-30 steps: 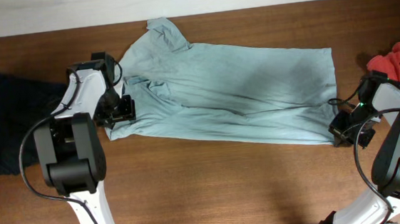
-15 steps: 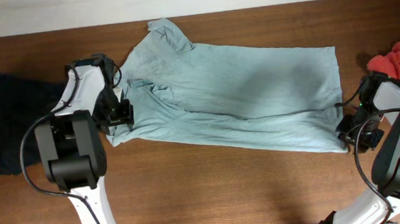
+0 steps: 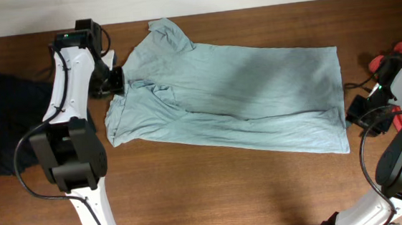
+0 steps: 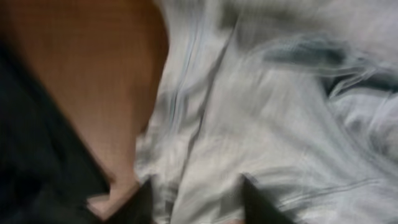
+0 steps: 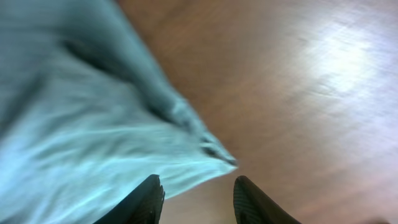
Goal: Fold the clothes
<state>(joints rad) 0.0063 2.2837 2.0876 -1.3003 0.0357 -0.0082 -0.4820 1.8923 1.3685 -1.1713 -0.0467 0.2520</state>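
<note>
The pale grey-blue T-shirt [image 3: 235,95] lies spread across the table, collar to the left and hem to the right. My left gripper [image 3: 116,80] is at the shirt's left edge by the shoulder. In the left wrist view its blurred gripper [image 4: 199,202] has fingers apart over the fabric [image 4: 280,93]. My right gripper [image 3: 359,109] hangs just past the hem's lower right corner. It is open [image 5: 196,199], with only the shirt corner [image 5: 211,152] lying ahead of it, untouched.
A navy garment [image 3: 0,121] is heaped at the far left of the table. A red garment [image 3: 380,62] lies at the far right, partly behind my right arm. Bare wood [image 5: 298,93] runs along the table's front.
My right gripper opened, let go of the hem corner and drew away to the right. My left gripper moved from the shirt's lower left edge up to the shoulder. The hem now lies flatter.
</note>
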